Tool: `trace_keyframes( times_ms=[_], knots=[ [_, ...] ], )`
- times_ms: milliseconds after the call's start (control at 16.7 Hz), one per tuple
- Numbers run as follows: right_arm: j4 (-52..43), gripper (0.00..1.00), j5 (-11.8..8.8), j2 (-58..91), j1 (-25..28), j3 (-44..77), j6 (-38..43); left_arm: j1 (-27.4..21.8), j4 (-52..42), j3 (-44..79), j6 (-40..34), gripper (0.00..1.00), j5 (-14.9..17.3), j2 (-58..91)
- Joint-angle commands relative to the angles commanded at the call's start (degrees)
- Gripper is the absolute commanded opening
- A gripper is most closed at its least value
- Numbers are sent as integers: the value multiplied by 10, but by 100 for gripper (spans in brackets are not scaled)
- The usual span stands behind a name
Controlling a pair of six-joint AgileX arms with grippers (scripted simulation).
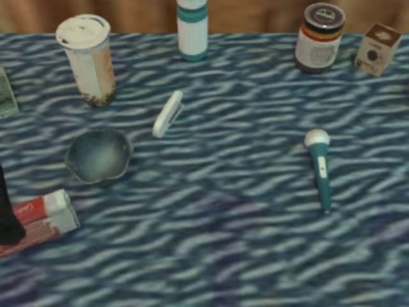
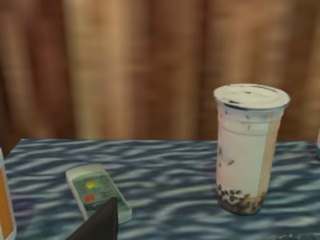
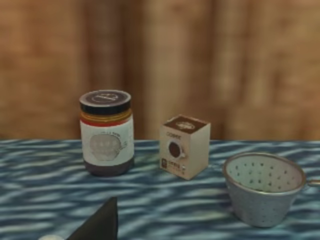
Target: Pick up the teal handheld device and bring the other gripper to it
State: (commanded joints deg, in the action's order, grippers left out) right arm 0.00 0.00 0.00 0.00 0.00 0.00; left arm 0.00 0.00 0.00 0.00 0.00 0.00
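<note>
The teal handheld device point(image 1: 321, 171) lies flat on the blue wavy cloth at the right of the table, its white rounded head point(image 1: 316, 137) towards the back. Nothing touches it. My left gripper point(image 1: 6, 214) is a dark shape at the table's far left edge, beside a red-and-white box. In the left wrist view one dark finger point(image 2: 104, 222) shows with bare cloth next to its inner face, so that gripper point(image 2: 150, 232) is open and empty. My right gripper point(image 3: 145, 232) is outside the top view. Its one visible finger point(image 3: 105, 222) also stands alone, open and empty.
Along the back stand a bubble tea cup point(image 1: 87, 59), a white-and-teal bottle point(image 1: 192, 29), a dark-lidded jar point(image 1: 319, 37) and a small coffee box point(image 1: 378, 49). A white oblong case point(image 1: 167, 114) and a grey bowl point(image 1: 98, 155) lie centre-left. A perforated strainer point(image 3: 263, 187) shows near the right arm.
</note>
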Motion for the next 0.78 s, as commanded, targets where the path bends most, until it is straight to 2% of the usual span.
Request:
trace_keyframes(
  times_ms=[360, 540, 780],
  knots=[
    [-41, 100, 0, 60, 19, 48, 15, 0, 0, 0, 0, 100, 0, 0],
    [-103, 100, 3, 169, 46, 128, 42, 0, 0, 0, 0, 100, 0, 0],
    [-201, 100, 9, 384, 90, 275, 92, 0, 0, 0, 0, 100, 0, 0]
  ],
)
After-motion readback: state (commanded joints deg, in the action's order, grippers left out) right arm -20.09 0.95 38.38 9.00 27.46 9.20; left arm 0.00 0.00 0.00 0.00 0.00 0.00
